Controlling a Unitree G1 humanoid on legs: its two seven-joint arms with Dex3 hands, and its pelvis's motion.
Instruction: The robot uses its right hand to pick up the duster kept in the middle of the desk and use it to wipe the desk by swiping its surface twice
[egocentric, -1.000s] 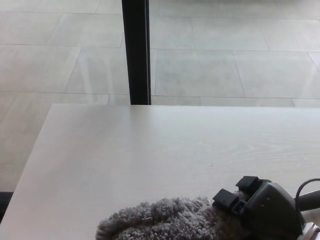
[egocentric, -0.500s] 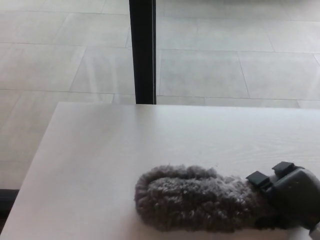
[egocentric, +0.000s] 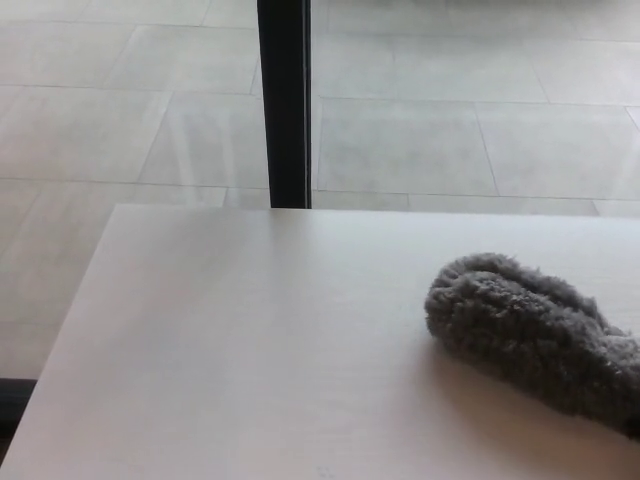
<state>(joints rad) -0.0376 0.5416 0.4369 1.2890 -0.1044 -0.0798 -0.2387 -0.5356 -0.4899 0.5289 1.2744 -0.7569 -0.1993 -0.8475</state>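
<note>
A pale wooden desk (egocentric: 230, 340) stood before grey floor tiles and a black post (egocentric: 284, 100). The fluffy grey duster (egocentric: 530, 330) lay near the right edge, its long axis slanting toward the right corner; neither hand showed, so I could not tell their grip

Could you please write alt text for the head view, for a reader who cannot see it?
A fluffy grey duster lies on the right side of a pale wooden desk, running off the right edge of the picture. Neither robot hand shows. Beyond the desk are a tiled floor and a black vertical post.
</note>
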